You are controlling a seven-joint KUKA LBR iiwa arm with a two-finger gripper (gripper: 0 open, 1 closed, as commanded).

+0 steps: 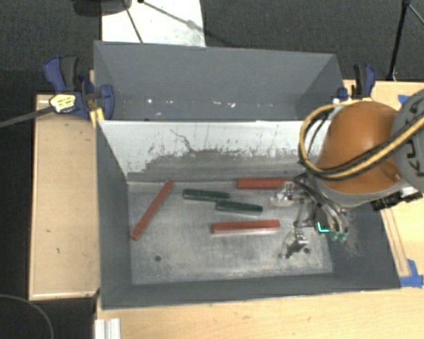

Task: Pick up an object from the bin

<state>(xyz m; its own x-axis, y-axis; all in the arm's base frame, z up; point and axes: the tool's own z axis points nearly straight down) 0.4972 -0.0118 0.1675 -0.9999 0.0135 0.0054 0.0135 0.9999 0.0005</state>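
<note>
Gripper (295,246) is low over bare floor at the right end of the grey metal bin (198,260). Nothing shows between the jaws, and I cannot tell whether they are apart or together.

Nearest candidate is a short reddish-brown flat bar (246,226), lying flat just left of the jaws with its near end pointing at them. A slim dark green bar (239,206) lies beyond it, up-left of the jaws. A second reddish-brown bar (260,183) sits further up, by the back wall. The remaining sticks are well apart to the left.

Judgement: the nearest bar looks light, rigid and smooth, probably plastic or wood, and not fragile. Its low profile means the jaws must nearly touch the floor. Grip across the narrow width at mid-length; an end grip would let it pivot and slip.
</note>
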